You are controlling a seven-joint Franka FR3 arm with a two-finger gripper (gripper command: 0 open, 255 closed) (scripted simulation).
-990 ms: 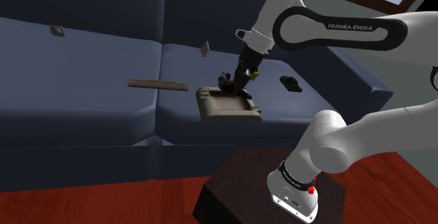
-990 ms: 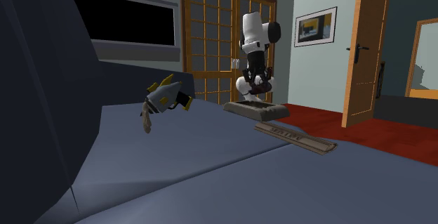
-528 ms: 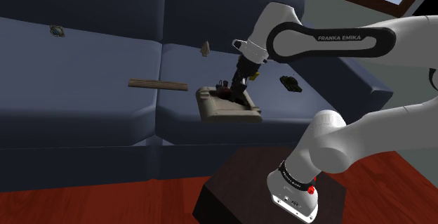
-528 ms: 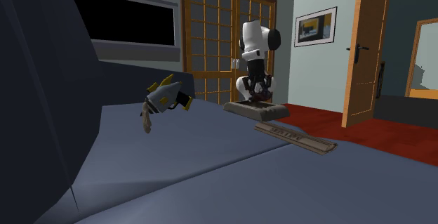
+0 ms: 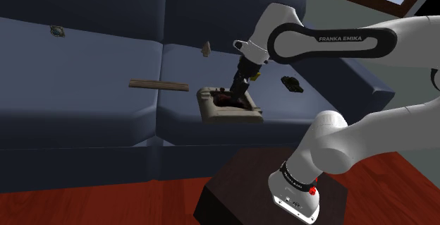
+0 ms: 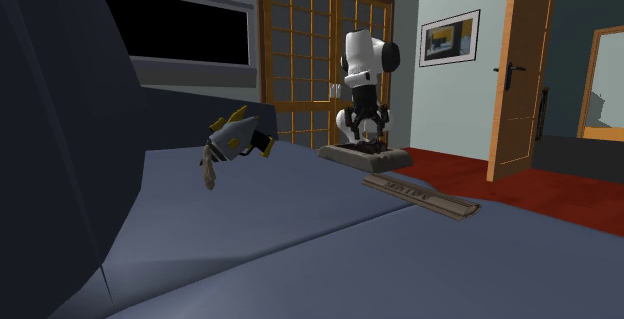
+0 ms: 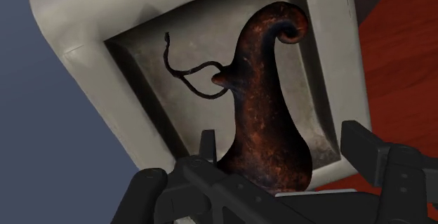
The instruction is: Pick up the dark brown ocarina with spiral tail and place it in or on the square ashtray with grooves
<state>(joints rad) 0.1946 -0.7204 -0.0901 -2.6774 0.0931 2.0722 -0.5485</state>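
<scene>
Though the black gripper [image 7: 282, 140] hangs right over it, its jaws stand apart and clasp nothing. The ocarina [image 7: 267, 110] lies inside the square ashtray [image 7: 77, 54] on the sofa [image 5: 92, 111], a wooden strip [image 5: 159, 84] at nine o'clock in the shoulder view. It is glossy, mottled dark brown and fat-bellied, tapering to a curled tail. It looks rigid, light, brittle and slick, so I'd clasp the belly, never the tail.
</scene>
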